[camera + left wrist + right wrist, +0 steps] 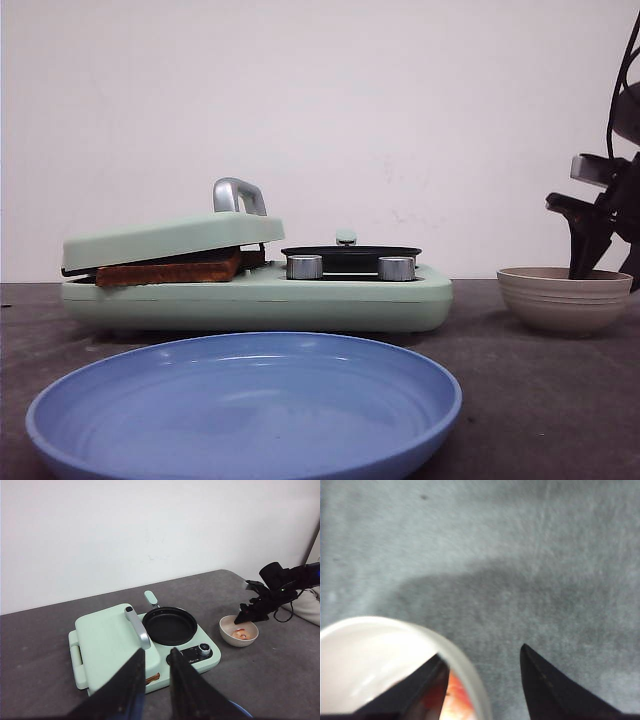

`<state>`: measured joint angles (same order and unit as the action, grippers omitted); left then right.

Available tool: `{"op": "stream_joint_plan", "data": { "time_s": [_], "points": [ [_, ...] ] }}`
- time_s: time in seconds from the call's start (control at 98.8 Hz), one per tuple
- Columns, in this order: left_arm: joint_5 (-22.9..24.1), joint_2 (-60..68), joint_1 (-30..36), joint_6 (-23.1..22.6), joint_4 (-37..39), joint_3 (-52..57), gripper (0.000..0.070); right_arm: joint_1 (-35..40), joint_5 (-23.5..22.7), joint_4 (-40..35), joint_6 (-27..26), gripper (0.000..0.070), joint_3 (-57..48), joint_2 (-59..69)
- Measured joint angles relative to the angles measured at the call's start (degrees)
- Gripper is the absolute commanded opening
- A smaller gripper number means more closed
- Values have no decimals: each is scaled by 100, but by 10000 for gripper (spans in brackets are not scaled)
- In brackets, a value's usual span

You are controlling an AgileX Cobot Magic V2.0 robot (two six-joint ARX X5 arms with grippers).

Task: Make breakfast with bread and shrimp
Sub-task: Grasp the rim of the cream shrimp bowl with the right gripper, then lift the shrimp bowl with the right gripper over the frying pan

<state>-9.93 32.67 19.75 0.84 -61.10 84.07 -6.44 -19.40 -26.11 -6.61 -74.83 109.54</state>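
Shrimp (241, 634), pink-orange pieces, are seen lying in the beige bowl (238, 630), which stands on the grey table (45, 670) to the right of the green breakfast maker (140, 650). Bread (170, 269) is already pressed under the lowered lid (172, 239) of the sandwich side, a crust edge showing at the front. The step in hand is judged to be the fetching of shrimp: the right gripper (482, 672) is held over the bowl's rim with its jaws parted, one finger inside the bowl and one outside, and nothing is gripped. Both fingers must next be closed on the rim, and the bowl carried to the black pan (170, 625). The left gripper (157, 672) is held back above the table, slightly parted and empty.
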Motion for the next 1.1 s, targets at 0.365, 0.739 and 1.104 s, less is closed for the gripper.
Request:
{"op": "stream_joint_plan", "data": {
  "time_s": [0.365, 0.739, 1.104],
  "points": [
    [0, 0, 0, 0, 0, 0, 4, -4, -201, 74, -114, 0, -2, 76],
    [-2, 0, 0, -2, 0, 0, 4, 175, -831, 1329, -540, 0, -9, -660],
    [-2, 0, 0, -52, 2, 0, 4, 1773, -927, 2918, -1126, 0, -138, -1187]
  ]
}}
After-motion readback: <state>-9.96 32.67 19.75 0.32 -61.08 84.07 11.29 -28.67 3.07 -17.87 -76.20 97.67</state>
